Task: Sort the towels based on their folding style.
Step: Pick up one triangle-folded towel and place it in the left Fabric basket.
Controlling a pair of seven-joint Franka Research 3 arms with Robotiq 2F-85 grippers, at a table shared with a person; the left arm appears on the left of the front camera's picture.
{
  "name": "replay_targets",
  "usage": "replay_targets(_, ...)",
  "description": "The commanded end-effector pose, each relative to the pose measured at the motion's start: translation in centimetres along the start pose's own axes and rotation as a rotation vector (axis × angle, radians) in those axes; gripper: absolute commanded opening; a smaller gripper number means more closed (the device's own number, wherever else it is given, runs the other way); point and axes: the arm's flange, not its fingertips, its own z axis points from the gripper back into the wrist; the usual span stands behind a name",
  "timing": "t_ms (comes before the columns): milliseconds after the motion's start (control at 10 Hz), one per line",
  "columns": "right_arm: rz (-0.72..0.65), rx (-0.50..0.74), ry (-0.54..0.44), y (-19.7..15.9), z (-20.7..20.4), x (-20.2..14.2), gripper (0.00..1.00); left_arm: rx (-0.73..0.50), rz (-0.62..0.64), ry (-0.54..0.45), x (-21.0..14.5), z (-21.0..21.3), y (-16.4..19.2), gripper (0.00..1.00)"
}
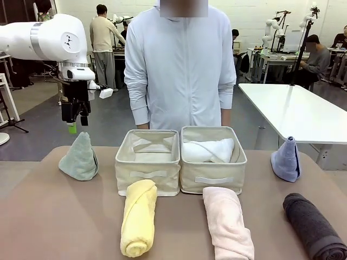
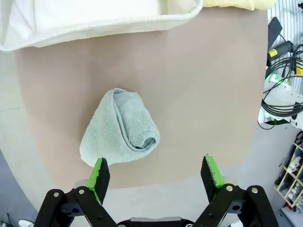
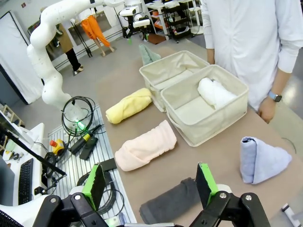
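I park left gripper (image 2: 154, 162) wide open, empty, over the sage-green cone towel (image 2: 120, 127) (off-centre, I think) for pickup; right gripper (image 3: 149, 172) gapes empty too.

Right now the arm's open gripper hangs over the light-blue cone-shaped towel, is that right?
Not quite: the towel under the open left gripper is the sage-green cone-shaped towel, as the left wrist view shows. The light-blue cone-shaped towel stands far to the robot's right.

Bare tabletop (image 2: 203, 94) around the sage-green towel (image 2: 120, 127), fabric bin (image 2: 94, 21) near one side
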Motion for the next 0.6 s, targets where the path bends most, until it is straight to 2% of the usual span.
replay_targets(0, 0.020, 0.011, -0.021, -0.07, 0.13, 0.21, 1.00, 0.011, -0.006, 0.019, -0.34, 0.59, -1.04, 1.00)
replay_targets(500, 0.020, 0.011, -0.021, -0.07, 0.13, 0.21, 1.00, 0.013, -0.001, 0.002, -0.04, 0.84, -0.51, 1.00)
